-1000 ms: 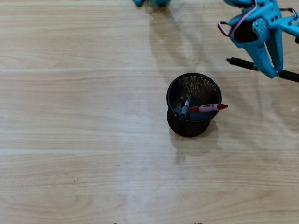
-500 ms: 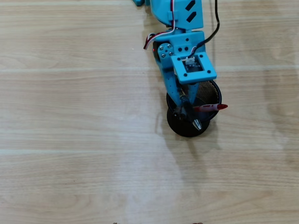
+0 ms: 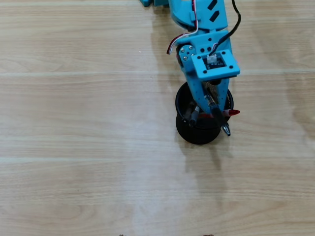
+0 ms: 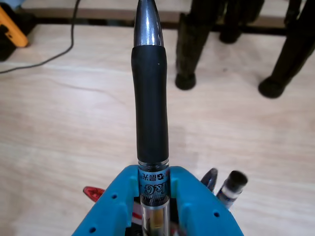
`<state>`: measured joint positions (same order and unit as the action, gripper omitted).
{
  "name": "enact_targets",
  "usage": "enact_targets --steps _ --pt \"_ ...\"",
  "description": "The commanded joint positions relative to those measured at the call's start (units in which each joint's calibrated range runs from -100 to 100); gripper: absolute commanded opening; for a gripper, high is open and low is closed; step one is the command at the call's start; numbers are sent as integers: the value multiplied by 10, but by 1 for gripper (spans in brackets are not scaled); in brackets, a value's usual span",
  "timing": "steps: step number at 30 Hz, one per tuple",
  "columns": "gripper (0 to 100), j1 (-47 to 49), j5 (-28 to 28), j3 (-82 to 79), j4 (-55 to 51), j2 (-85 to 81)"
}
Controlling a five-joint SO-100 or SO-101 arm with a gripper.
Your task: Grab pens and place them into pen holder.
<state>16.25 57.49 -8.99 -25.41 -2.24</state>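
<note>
In the overhead view my blue gripper [image 3: 213, 107] hangs over the pen holder [image 3: 183, 132], a round black mesh cup, and is shut on a black pen [image 3: 219, 120]. That pen's metal tip sticks out past the cup's lower right rim. Two black pens [image 3: 192, 116] lean inside the cup, and a red pen [image 3: 232, 112] pokes over its right rim. In the wrist view the held black pen [image 4: 150, 103] runs straight up from between the jaws of the gripper [image 4: 155, 189]. The red pen's end [image 4: 92, 192] shows at the left and two black pen ends [image 4: 230, 186] at the right.
The light wooden table [image 3: 78, 147] spreads around the cup. The arm's base [image 3: 162, 2] sits at the top edge. In the wrist view, black legs [image 4: 192, 44] stand on the far part of the table, with an orange object [image 4: 12, 30] and a cable [image 4: 59, 54] at the far left.
The arm swung in from the upper right with the black pen in its grip and came over the cup. In the last half second it shifted slightly right.
</note>
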Motion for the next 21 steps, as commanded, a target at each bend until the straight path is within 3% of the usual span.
enact_targets --steps 1,11,16,21 --pt "2 5 17 -21 27 -29" --pt "2 8 20 -170 236 -30" --pt "3 10 15 -176 247 -33" --pt "13 10 -18 -172 251 -34"
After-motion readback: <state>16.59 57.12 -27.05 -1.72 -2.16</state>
